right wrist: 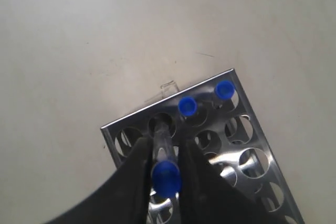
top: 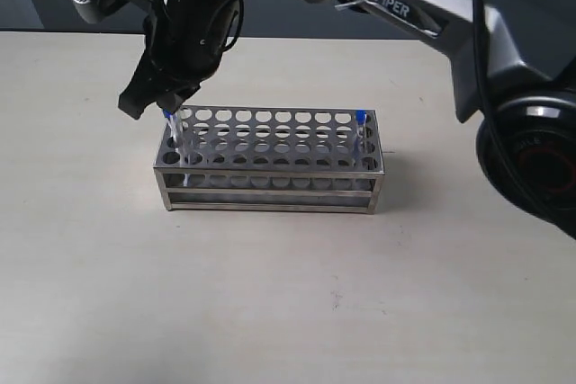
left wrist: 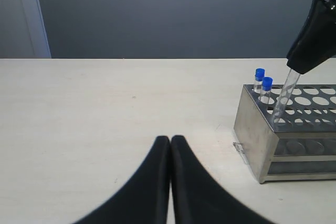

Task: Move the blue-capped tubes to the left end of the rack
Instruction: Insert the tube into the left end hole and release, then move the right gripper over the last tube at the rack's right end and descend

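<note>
Two blue-capped tubes (left wrist: 259, 74) stand at the rack's (top: 270, 188) 9 o'clock end, yes?
— Yes, side by side. The right gripper (right wrist: 164, 148) reaches across the middle and pinches a third tube (left wrist: 285, 98) near its cap, jaws narrowed onto the glass.
— Is it in?
— Its lower end is in a hole next to those two. But its long axis isn't plumb. The cap leans toward 3 o'clock, so I'd say it wants straightening before it slides down.
— And the other arm?
— The left gripper (left wrist: 170, 140) waits off past the 9 o'clock end, well apart from the rack, fingers pressed together and empty.
— Anything left?
— A fourth tube (top: 359, 128) at the 3 o'clock end.
</note>
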Controlling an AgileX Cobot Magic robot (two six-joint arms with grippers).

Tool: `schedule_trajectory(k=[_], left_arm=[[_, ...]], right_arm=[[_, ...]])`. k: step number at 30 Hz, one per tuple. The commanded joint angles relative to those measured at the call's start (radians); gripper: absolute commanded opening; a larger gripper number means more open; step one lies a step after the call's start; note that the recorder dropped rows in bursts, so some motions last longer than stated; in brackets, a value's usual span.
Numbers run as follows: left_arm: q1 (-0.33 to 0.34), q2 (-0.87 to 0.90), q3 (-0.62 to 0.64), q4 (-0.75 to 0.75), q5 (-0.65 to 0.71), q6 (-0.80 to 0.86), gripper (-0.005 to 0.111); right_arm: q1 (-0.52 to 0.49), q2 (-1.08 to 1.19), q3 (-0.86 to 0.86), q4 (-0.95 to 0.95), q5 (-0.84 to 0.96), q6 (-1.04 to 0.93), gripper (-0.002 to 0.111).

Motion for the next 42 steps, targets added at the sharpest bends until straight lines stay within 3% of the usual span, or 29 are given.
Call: schedule_trajectory(k=[1,19,23,25,35,42], left_arm=[[-0.006,0.006,-0.005,0.002,-0.007,0.001,0.001],[-0.006,0.006,-0.005,0.002,-0.007,0.001,0.001],[-0.006,0.006,-0.005,0.002,-0.007,0.001,0.001],[-0.006,0.006,-0.005,0.002,-0.007,0.001,0.001],[-0.006,0.006,-0.005,0.002,-0.007,0.001,0.001],[-0.006,0.006,-0.005,0.002,-0.007,0.001,0.001]], right_arm=[[0.002,0.003,-0.009,0.009,-0.032,-0.004,-0.001],[0.002,0.081,-0.009,0.058,-0.013,0.018,0.001],[0.002,0.081,-0.009,0.061,-0.013,0.044,0.041],[0.000,0.079,-0.009,0.051,0.003,0.079,0.050],[0.000,-0.037,-0.009,-0.041,0.078,0.124,0.050],[-0.014,-0.122,0.008,-0.362,0.078,0.281,0.050]])
